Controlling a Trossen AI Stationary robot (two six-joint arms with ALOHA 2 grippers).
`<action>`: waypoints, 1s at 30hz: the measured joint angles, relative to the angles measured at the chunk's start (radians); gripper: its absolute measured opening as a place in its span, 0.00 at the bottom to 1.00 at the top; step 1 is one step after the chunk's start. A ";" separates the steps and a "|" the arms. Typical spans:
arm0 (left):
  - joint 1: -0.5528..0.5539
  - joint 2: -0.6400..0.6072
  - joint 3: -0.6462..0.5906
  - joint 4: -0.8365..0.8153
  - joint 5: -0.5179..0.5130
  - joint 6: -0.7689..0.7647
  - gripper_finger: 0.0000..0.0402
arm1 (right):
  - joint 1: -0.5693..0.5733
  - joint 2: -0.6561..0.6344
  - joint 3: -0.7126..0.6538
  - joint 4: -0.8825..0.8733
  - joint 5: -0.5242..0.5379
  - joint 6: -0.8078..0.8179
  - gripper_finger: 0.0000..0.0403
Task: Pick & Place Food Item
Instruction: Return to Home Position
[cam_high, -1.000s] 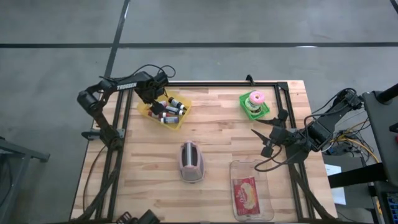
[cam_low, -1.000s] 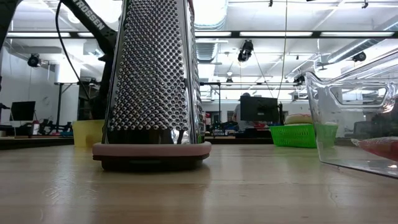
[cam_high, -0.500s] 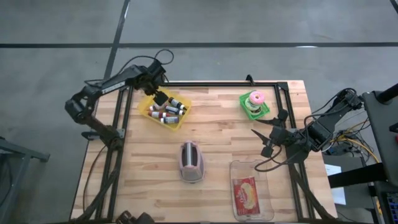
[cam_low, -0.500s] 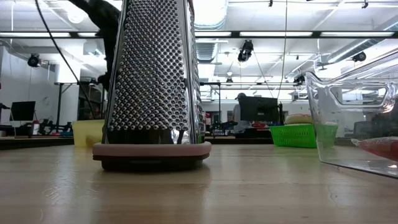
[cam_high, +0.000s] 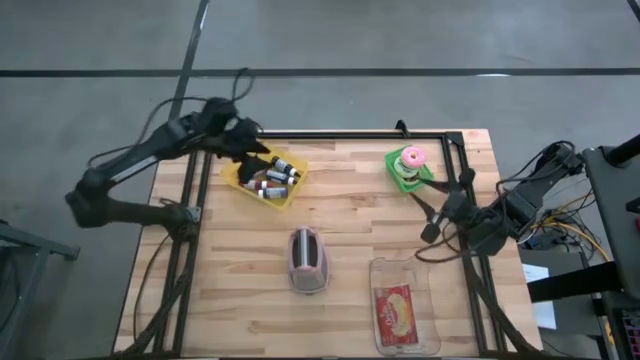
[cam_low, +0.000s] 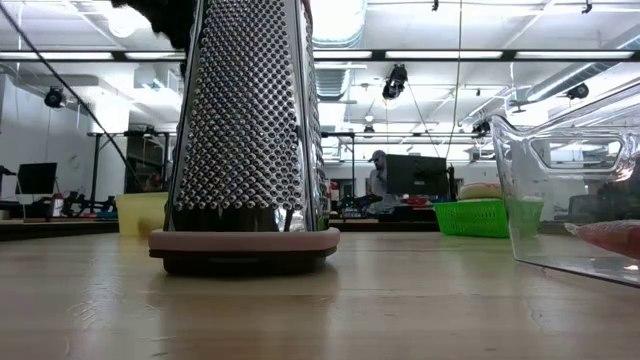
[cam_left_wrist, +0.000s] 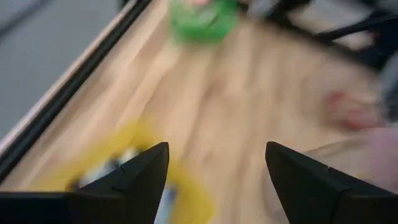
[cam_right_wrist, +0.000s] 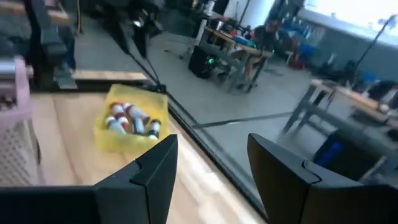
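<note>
Homing: left gripper (cam_high: 252, 155) is hovering over yellow bin (cam_high: 286, 202) edge, fingers apart, empty since bottles (cam_high: 268, 180) are lying inside.
Right gripper (cam_high: 430, 222): is waiting near green bin (cam_high: 405, 183), fingers apart.

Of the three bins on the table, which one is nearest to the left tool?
The yellow bin: the left tool hangs at its edge, whereas the green bin and the transparent bin sit far off to the right.

High camera looks straight down on the table (cam_high: 350, 215); low camera sits level, close to the grater (cam_low: 245, 130).
</note>
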 joint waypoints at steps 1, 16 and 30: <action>-0.023 -0.036 0.000 0.023 0.029 0.004 0.68 | 0.000 -0.009 0.005 -0.007 -0.025 -0.007 0.48; -0.670 -0.411 -0.109 0.164 -0.056 -0.083 0.68 | 0.102 -0.284 -0.052 0.229 -0.681 -0.264 0.48; -0.872 -0.583 -0.538 0.543 -0.098 -0.220 0.68 | 0.214 -0.480 -0.245 0.317 -0.860 -0.320 0.48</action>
